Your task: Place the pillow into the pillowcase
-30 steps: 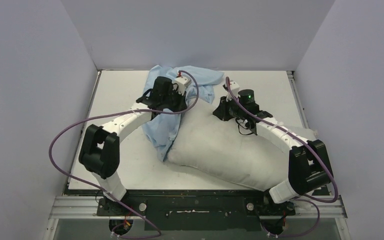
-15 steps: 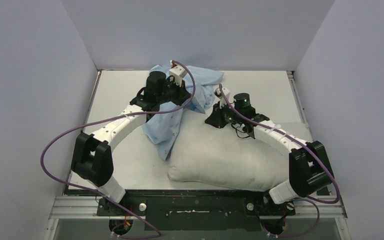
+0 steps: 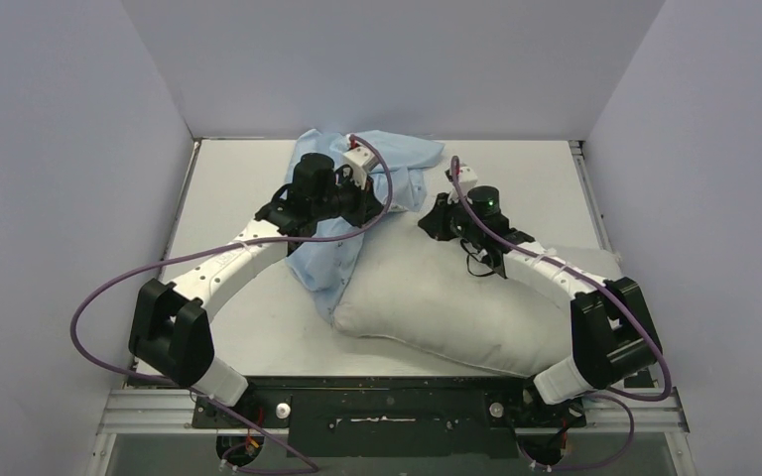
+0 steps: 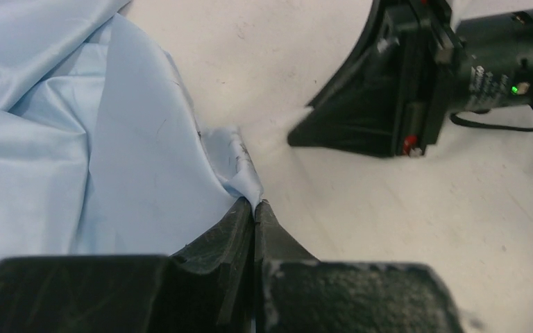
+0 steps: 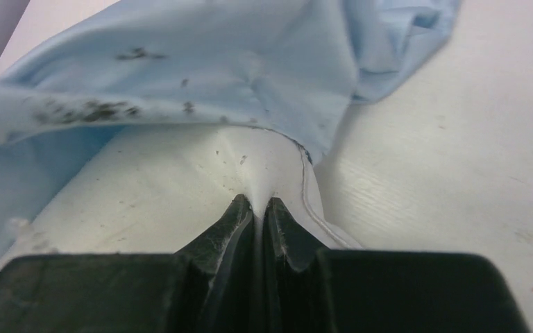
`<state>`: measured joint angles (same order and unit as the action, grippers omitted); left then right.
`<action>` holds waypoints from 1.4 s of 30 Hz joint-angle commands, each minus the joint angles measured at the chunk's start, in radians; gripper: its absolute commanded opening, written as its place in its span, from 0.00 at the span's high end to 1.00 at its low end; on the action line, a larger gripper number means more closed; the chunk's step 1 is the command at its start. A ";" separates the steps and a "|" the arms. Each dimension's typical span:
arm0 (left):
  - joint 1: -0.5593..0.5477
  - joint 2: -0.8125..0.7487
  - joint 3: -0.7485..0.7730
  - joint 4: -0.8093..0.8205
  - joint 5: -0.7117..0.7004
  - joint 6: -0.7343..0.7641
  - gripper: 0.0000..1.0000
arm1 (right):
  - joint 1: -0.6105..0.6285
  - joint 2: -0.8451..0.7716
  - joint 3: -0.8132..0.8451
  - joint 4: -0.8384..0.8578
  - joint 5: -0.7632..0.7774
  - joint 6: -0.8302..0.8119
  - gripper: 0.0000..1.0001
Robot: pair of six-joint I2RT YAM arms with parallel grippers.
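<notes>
**A:** So, going left to right in the overhead shot, what's where?

**B:** The left arm [image 3: 220, 263] runs up from the lower left towards the upper centre. The left gripper [image 4: 253, 207] is clamped tight on the pillowcase [image 3: 329, 260]. On its wrist cam the two fingers are pressed together, with a little fold of blue hem poking out between the tips.

**A:** And the pillowcase itself?

**B:** It's bunched in the upper centre of the table [image 3: 233, 183], all wrinkly. One flap hangs down over the left end of the pillow [image 3: 446, 297].

**A:** What about the right side?

**B:** The right gripper [image 5: 257, 208] sits just right of centre, close to the left one but not touching it. It's pinched shut on the pillow, and its wrist cam shows a peak of white fabric squeezed between the fingers. The blue edge drapes over the pillow just past that pinch and has a few dark smudges on it.

**A:** Where's the pillow overall?

**B:** It lies flat on the table from the centre to the lower right of the frame. Most of it is out in the open, with only the upper-left corner under the blue cloth. The right arm stretches over it.
</notes>
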<state>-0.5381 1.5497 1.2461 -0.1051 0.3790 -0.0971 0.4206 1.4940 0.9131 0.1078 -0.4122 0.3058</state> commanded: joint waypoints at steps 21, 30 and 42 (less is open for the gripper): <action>-0.037 -0.169 -0.054 -0.052 0.136 -0.071 1.00 | -0.052 -0.053 -0.128 0.364 0.786 0.325 1.00; -0.053 -0.301 -0.243 -0.065 -0.119 -0.107 0.58 | -0.022 -0.018 -0.124 0.368 0.833 0.391 1.00; -0.172 -0.384 -0.379 -0.168 -0.419 -0.080 0.55 | -0.021 -0.011 -0.153 0.398 0.825 0.419 1.00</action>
<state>-0.6876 1.1744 0.8738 -0.2584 0.0952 -0.1864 0.4000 1.4811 0.7620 0.4156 0.3256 0.6811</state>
